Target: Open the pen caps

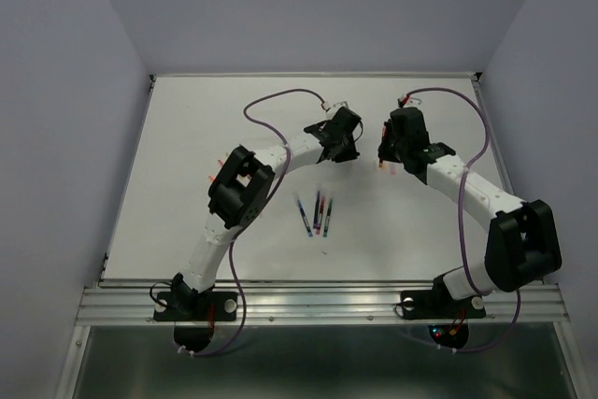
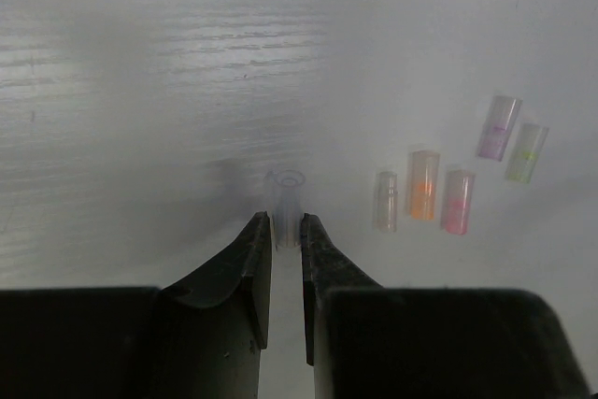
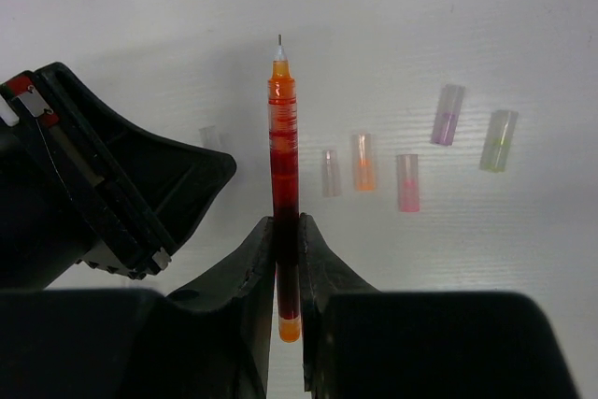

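My left gripper (image 2: 285,223) is shut on a clear pen cap (image 2: 286,195), which sticks out past its fingertips just above the white table. My right gripper (image 3: 287,223) is shut on a red-orange pen (image 3: 283,151); the pen's bare tip points away from the wrist and carries no cap. Several loose pen caps lie on the table beyond both grippers: a clear one (image 2: 386,201), an orange one (image 2: 422,184), a pink one (image 2: 457,201), a purple one (image 2: 498,126) and a yellow-green one (image 2: 526,151). From above, the left gripper (image 1: 338,137) and right gripper (image 1: 397,142) stand close together at the far middle.
Four pens (image 1: 318,214) lie side by side on the white table (image 1: 187,156) between the arms. The left gripper's black body (image 3: 112,184) fills the left of the right wrist view. Purple cables loop over both arms. Walls close the table's back and sides.
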`<state>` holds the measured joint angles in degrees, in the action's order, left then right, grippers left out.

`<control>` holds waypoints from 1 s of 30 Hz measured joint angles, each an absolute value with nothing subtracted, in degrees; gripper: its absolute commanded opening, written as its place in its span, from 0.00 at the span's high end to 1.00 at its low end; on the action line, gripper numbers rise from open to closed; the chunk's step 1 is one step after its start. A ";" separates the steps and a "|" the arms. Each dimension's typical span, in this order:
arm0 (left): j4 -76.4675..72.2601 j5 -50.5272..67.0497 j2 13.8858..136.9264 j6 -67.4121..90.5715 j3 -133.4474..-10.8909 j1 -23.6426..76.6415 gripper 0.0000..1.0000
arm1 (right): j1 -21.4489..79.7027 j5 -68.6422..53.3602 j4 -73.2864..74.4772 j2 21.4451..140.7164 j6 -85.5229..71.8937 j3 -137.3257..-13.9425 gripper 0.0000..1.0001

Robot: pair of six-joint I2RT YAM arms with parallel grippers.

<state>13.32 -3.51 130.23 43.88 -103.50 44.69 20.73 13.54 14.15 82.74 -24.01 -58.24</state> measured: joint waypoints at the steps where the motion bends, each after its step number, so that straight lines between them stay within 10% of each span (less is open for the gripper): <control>1: 13.34 -3.25 130.34 43.94 -103.59 44.86 0.84 | 20.60 13.63 14.15 82.74 -24.03 -58.15 0.91; 18: 14.72 -1.30 131.35 43.42 -104.03 46.00 0.28 | 19.86 14.41 14.13 82.72 -24.05 -58.11 0.89; 30: 15.79 -3.92 119.81 39.83 -96.55 44.07 0.15 | 19.86 9.85 13.69 81.14 -23.77 -58.04 0.87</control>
